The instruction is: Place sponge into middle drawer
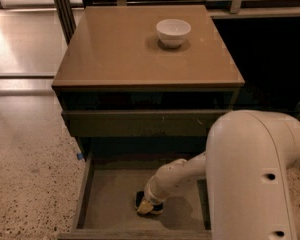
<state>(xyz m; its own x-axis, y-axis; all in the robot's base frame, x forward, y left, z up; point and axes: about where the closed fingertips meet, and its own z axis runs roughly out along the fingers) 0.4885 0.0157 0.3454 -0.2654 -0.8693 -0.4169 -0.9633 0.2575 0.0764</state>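
The middle drawer (108, 196) is pulled open below the cabinet, showing olive side walls and a grey-brown floor. My arm reaches down into it from the right. My gripper (150, 203) is low over the drawer floor, near its middle front. The sponge (143, 208), yellow with a dark top, is right at the gripper's tip, on or just above the floor. The wrist hides part of the sponge.
A white bowl (173, 31) stands on the brown cabinet top (115, 54) at the back. A closed drawer with a plain olive front (135, 124) sits above the open one. My large white arm housing (255, 179) fills the lower right. Speckled floor (30, 184) lies to the left.
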